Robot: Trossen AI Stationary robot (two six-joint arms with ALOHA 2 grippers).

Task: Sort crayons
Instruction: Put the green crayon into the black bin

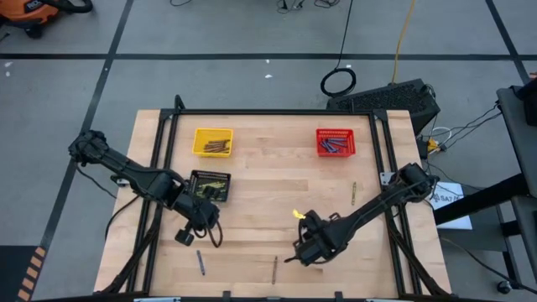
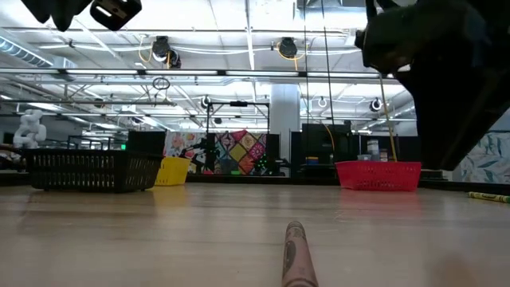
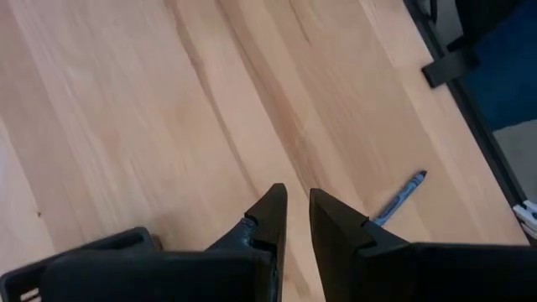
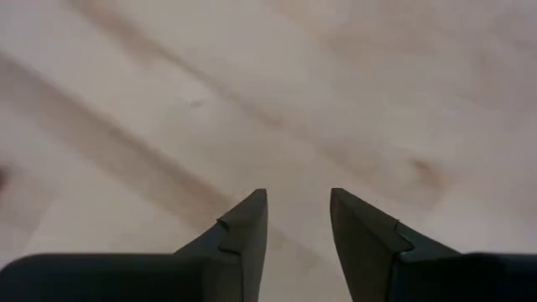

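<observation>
Loose crayons lie on the wooden table: a blue-grey crayon and a brown crayon near the front edge, and a yellow-green crayon toward the right. A short yellow piece is attached to my right gripper. My left gripper hovers in front of the black basket, its fingers a little apart with nothing between them. The blue-grey crayon is nearer the front edge than the gripper. My right gripper points down over bare wood right of the brown crayon, open and empty.
A yellow basket with brown crayons and a red basket with blue-grey ones stand at the far side. A black basket with yellow-green ones stands just behind my left gripper. A black frame rail borders the table.
</observation>
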